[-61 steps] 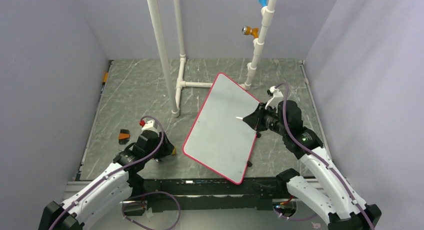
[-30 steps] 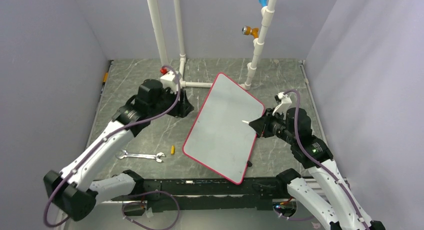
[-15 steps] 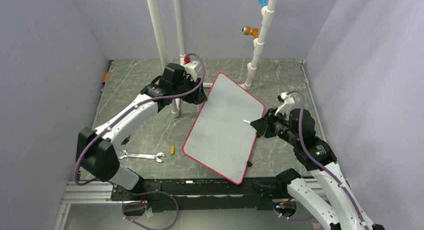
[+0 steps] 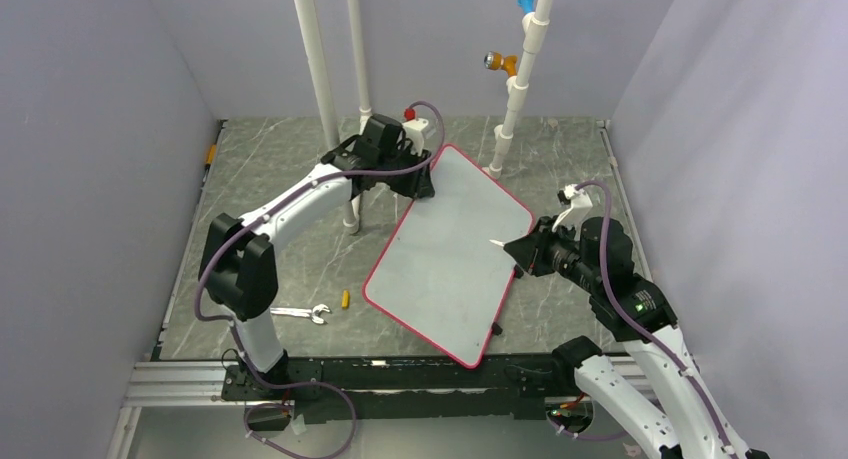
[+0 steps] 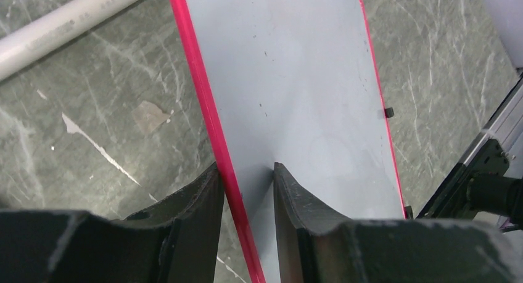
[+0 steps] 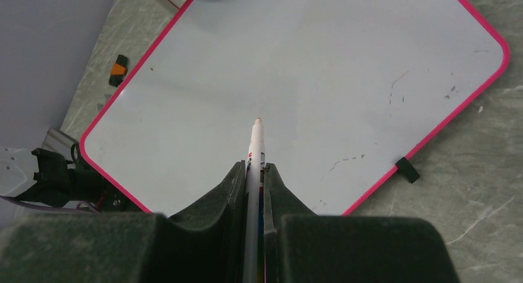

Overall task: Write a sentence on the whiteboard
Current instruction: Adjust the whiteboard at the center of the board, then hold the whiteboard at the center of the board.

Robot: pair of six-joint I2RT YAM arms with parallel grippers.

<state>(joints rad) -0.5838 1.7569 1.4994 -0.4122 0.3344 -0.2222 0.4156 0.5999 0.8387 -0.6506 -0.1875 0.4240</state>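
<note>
The whiteboard (image 4: pixel 445 264) lies slanted on the table, pale grey with a thin red rim. No sentence shows on it, only a few faint dark specks. My left gripper (image 4: pixel 425 186) stands at the board's far corner. In the left wrist view it (image 5: pixel 245 166) is partly open, astride the red rim (image 5: pixel 210 110): one finger outside the rim, the other over the board face. My right gripper (image 4: pixel 520 251) is shut on a white marker (image 6: pixel 256 141). The marker's pale tip (image 4: pixel 492 243) points over the board's right half; whether it touches, I cannot tell.
White PVC pipes (image 4: pixel 320 99) rise behind the board, one (image 4: pixel 515 89) carrying an orange valve (image 4: pixel 497 61). A wrench (image 4: pixel 298 313) and a small yellow cap (image 4: pixel 345 299) lie left of the board. An orange-black piece (image 6: pixel 117 70) lies farther off. Walls close three sides.
My left arm swung from the table's near left to the board's far corner, its jaws narrowing around the rim. The board's far end shifted slightly. The right gripper drew back a little with the marker.
</note>
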